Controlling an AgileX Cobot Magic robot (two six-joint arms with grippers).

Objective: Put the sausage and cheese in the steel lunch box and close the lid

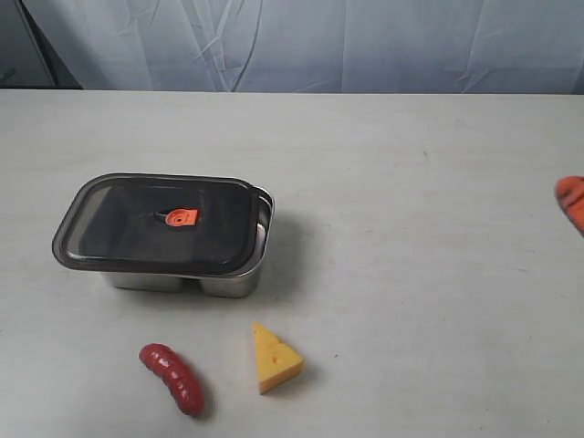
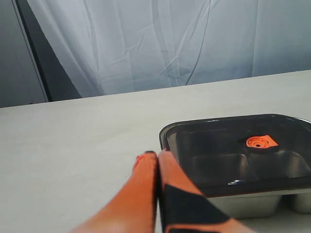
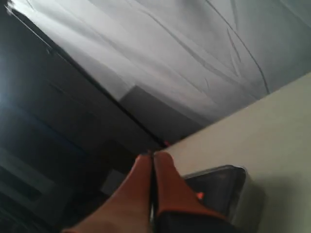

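Shiny steel lunch box [image 1: 233, 283] with rounded corners sits on the pale grey table [image 1: 411, 274]. We see it just past the tips of the orange left claw [image 2: 156, 156]. That claw has its two fingers pressed together, with nothing between them. A dark, see-through lid [image 1: 155, 224] with a small orange valve [image 1: 182, 216] in the middle lies on top of the box. A strip of steel rim peeks out on the side nearer the orange right claw [image 3: 151, 156]. We find the curved, shiny red sausage [image 1: 172, 377] on the table in front of the box, not touching it. Near it, on the side toward the right claw, lies the yellow cheese [image 1: 275, 359] wedge with holes. The right claw is well apart from all of them, far off to their right. Its fingers are together too and hold nothing. A white curtain [image 1: 319, 46] hangs behind the table.
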